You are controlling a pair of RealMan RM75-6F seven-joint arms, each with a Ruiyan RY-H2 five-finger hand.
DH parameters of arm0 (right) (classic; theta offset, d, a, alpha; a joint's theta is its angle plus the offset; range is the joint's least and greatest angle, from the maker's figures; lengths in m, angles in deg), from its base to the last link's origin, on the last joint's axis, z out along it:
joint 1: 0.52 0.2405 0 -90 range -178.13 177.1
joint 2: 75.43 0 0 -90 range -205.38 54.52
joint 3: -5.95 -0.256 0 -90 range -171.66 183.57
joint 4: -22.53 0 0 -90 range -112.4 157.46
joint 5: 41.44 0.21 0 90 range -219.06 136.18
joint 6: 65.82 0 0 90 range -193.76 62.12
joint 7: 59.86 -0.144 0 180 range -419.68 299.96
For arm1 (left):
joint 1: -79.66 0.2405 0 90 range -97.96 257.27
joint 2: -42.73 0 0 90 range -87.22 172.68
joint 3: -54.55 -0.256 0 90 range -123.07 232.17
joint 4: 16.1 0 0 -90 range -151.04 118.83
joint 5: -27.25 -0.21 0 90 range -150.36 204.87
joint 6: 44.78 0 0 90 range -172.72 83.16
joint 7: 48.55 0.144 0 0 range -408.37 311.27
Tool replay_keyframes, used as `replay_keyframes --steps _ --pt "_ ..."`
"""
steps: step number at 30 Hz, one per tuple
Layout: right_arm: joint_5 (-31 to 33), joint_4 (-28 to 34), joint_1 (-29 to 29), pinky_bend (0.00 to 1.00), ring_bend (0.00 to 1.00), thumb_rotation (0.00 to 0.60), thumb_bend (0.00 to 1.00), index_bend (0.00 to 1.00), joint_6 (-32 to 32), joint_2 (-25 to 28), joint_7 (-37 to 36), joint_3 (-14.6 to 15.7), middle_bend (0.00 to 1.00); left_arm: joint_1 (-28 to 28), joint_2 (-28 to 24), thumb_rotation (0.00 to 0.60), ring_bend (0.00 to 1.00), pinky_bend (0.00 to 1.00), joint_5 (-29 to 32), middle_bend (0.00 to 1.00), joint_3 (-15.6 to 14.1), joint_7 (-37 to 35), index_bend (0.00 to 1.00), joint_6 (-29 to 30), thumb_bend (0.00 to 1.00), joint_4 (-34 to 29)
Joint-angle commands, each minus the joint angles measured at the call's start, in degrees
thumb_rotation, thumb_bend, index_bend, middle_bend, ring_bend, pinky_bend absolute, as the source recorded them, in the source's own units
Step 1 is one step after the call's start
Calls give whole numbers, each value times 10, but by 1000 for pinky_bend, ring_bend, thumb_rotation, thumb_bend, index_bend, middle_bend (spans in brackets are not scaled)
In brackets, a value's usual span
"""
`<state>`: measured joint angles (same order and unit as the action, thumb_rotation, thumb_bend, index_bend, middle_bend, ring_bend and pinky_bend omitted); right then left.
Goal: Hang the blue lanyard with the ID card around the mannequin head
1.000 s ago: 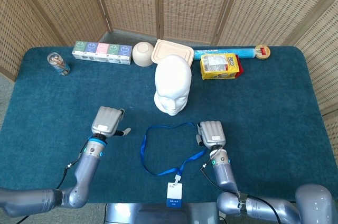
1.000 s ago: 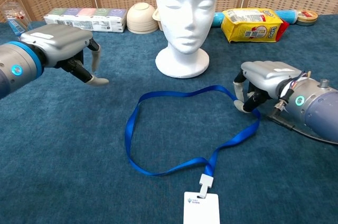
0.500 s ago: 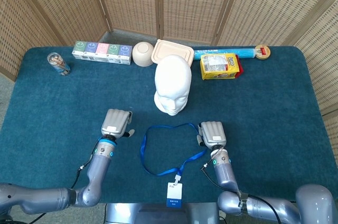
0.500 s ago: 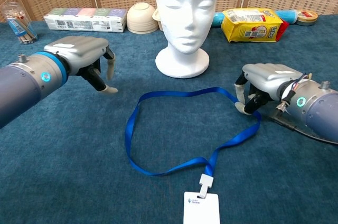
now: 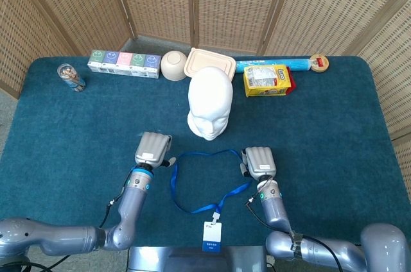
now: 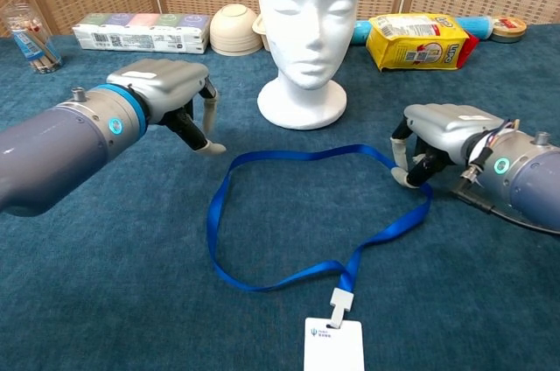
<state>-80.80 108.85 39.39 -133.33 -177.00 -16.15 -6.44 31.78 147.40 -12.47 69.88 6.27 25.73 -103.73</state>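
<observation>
The white mannequin head (image 5: pixel 210 102) (image 6: pixel 308 30) stands upright mid-table. In front of it the blue lanyard (image 5: pixel 173 185) (image 6: pixel 213 218) lies flat in an open loop, its white ID card (image 5: pixel 212 233) (image 6: pixel 333 345) nearest me. My left hand (image 5: pixel 153 149) (image 6: pixel 171 100) hovers just beyond the loop's left top corner, fingers curved down and apart, holding nothing. My right hand (image 5: pixel 259 161) (image 6: pixel 437 139) sits at the loop's right bend with its fingertips (image 6: pixel 401 178) curled down at the strap. Whether they pinch the strap is hidden.
Along the back edge stand a can (image 5: pixel 70 77), a row of small cartons (image 5: pixel 124 64), a beige bowl (image 5: pixel 173 65), a lidded container (image 5: pixel 210 63), a yellow snack bag (image 5: pixel 266 81), a blue roll (image 5: pixel 273 63) and a tape roll (image 5: pixel 318 63). Woven screens enclose the table.
My left hand has moved right and toward the lanyard's top left corner. The right hand and the lanyard have barely shifted.
</observation>
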Motion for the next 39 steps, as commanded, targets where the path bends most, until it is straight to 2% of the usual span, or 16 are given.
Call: replay_keyframes --steps 1,19,39 --pt "-1 1 -1 1000 1000 555 517 618 1 2 -2 1 1000 -10 16 448 1000 1000 7 1000 -1 9 557 1 218 17" --pt "4 2 -2 1000 1000 554 517 620 7 12 -8 3 1000 -36 77 439 1000 1000 42 1000 14 19 557 -9 215 85" --pt "7 2 -5 1000 1000 555 517 623 13 18 -22 4 1000 -55 100 439 1000 1000 62 1000 24 41 557 -10 214 117"
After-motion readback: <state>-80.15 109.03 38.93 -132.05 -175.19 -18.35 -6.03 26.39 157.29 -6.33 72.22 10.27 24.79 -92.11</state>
